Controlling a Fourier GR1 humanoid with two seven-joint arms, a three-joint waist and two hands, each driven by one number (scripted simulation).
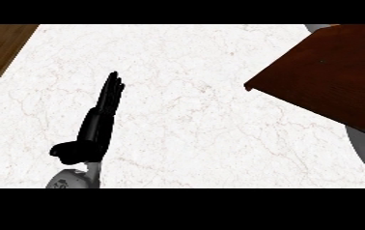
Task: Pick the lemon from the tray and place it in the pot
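The white marbled stone counter (200, 127) fills nearly everything; a dark reddish-brown wooden tray (314, 74) juts in at the right. The left hand (96, 122) rests with fingers straight, holding nothing. No lemon, pot or right hand shows, so any reach risks groping blind.

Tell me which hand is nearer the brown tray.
Left, by default: the left hand rests open well left of the tray. The right hand is not in view.
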